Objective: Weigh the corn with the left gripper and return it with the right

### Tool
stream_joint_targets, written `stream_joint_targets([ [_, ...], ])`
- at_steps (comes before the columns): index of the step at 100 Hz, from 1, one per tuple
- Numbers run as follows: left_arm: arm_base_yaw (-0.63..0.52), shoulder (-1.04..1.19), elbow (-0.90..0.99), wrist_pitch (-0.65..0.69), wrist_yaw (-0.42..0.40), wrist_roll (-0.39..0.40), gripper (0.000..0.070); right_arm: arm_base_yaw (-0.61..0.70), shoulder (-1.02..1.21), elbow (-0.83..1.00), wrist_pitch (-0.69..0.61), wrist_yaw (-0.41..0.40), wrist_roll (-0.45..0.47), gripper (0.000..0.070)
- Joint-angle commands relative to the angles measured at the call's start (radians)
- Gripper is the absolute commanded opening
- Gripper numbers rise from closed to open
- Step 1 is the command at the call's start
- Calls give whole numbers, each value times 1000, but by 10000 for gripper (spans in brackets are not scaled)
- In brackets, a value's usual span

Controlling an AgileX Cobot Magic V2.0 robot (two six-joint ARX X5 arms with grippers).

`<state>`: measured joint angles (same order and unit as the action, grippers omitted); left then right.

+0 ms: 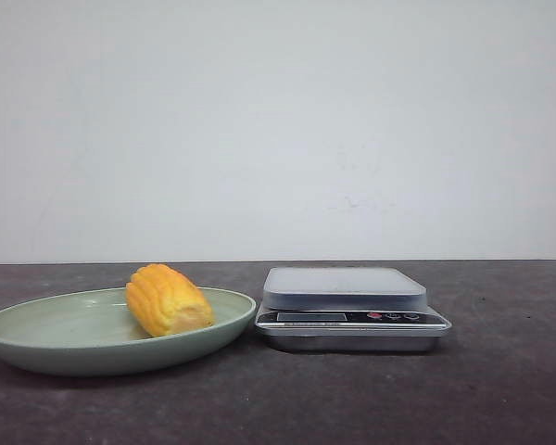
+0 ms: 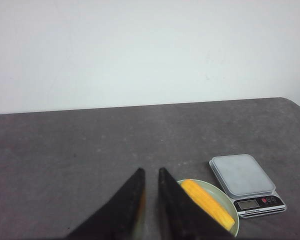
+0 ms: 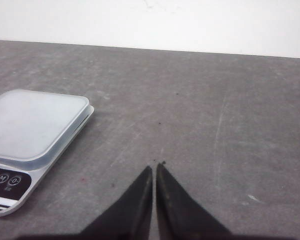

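The corn [image 1: 167, 298], a short yellow-orange cob piece, lies on its side in the green plate [image 1: 37, 324] at the left of the dark table. The silver scale [image 1: 345, 287] stands just right of the plate with nothing on its platform. In the left wrist view my left gripper [image 2: 151, 171] hangs high above the table, its jaws a narrow gap apart and empty, with the corn [image 2: 207, 202], the plate [image 2: 229, 205] and the scale [image 2: 242, 175] below it. My right gripper [image 3: 155, 167] is shut and empty over bare table beside the scale [image 3: 32, 122].
The dark grey table [image 1: 500, 389] runs back to a plain white wall [image 1: 278, 130]. The scale's display and red buttons [image 1: 374, 316] face the front. Neither arm shows in the front view.
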<state>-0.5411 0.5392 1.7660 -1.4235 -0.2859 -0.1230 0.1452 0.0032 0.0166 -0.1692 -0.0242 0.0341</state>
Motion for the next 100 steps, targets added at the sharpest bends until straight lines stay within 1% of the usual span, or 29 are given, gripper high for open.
stream_joint_targets([
  [1, -4, 6, 23, -42, -2, -2, 2, 0, 0, -3, 11, -2, -2, 7],
  [78, -3, 6, 23, -42, -2, -2, 2, -11, 0, -3, 12, -2, -2, 7],
  [100, 63, -3, 22, -42, -1, 9, 1, -11, 0, -3, 11, -2, -2, 7],
])
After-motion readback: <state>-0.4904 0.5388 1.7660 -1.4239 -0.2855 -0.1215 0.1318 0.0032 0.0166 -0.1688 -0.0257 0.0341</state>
